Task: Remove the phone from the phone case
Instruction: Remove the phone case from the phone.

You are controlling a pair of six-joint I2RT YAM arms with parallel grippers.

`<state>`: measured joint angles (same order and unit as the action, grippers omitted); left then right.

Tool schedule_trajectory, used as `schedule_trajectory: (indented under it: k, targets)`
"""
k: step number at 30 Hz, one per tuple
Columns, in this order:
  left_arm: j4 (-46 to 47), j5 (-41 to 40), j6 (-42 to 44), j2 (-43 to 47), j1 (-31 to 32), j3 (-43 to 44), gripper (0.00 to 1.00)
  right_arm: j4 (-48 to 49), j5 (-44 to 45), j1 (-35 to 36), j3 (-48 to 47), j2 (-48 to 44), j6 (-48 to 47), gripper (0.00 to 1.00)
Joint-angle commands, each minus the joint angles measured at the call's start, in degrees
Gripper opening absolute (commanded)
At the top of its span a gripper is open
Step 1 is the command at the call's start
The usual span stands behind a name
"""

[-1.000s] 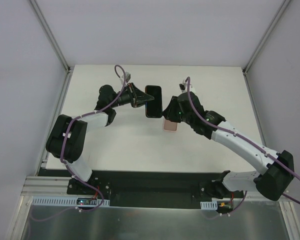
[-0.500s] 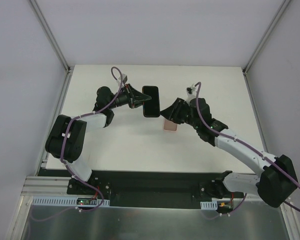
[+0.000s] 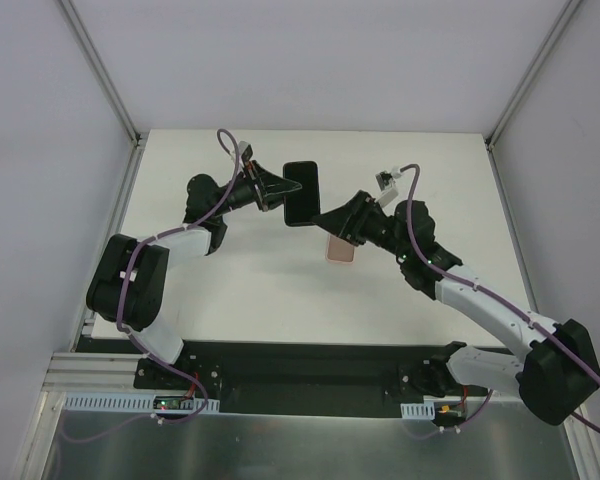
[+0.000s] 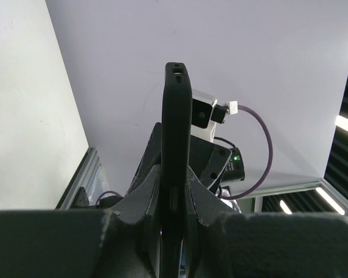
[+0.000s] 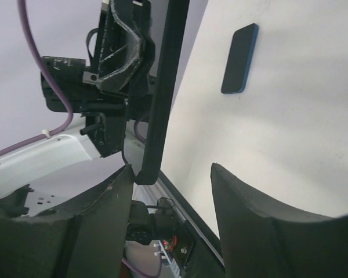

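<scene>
Top view: the left claw (image 3: 278,190) is clenched on the phone (image 3: 301,194), holding it above the worktop (image 3: 260,290) by one long side. A second, smaller phone lies flat on the worktop, apart from the held one. The right claw (image 3: 338,218) hangs high above the smaller phone.

Left wrist: the phone (image 4: 177,116) stands edge-on, pinched across its faces between the fingers (image 4: 140,194). That grip keeps the slab from twisting.

Right wrist: the right claw (image 5: 171,174) is spread and empty, closing to grip the held phone's lower end. The phone (image 5: 165,75) hangs ahead in the left claw (image 5: 124,52). What comes next is likely to grip the held phone with the right claw.
</scene>
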<state>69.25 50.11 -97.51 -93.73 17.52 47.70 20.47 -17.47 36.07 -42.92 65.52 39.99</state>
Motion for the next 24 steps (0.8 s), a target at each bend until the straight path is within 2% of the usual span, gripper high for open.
schedule_trajectory:
  k: [1,5,6,9,10,11,15,18,24]
  targets:
    - [14.07,-5.28,-4.53,2.94,-0.56,3.45,0.00,6.95,-4.32,0.22,0.55,0.66,3.69,0.56]
    - [13.36,-5.90,-4.18,3.73,-0.73,3.71,0.00,10.19,-4.67,0.14,0.64,1.19,6.14,0.37]
    - [13.28,-5.99,-4.17,3.73,-0.82,3.80,0.00,10.90,-4.59,0.05,0.99,1.28,6.68,0.26]
    - [13.45,-6.51,-4.35,3.73,-0.91,3.89,0.00,13.19,-4.06,-0.04,1.61,1.28,7.91,0.08]
    - [14.23,-6.60,-4.87,3.56,-0.91,3.89,0.00,13.54,-3.62,-0.13,1.96,1.11,8.00,0.08]
    - [14.59,-6.60,-5.14,3.47,-0.91,3.80,0.00,13.81,-3.53,-0.21,2.05,1.19,7.91,0.07]
    - [14.95,-6.43,-5.41,3.64,-0.99,3.71,0.00,15.38,-3.71,-0.83,2.57,1.28,8.26,0.38]
    - [14.94,-6.43,-5.32,3.73,-1.17,3.36,0.00,16.53,-3.97,-0.92,2.49,0.75,8.26,0.45]
    - [15.30,-6.43,-5.49,3.91,-1.26,3.27,0.00,17.15,-3.97,-1.18,0.82,0.49,7.83,0.49]
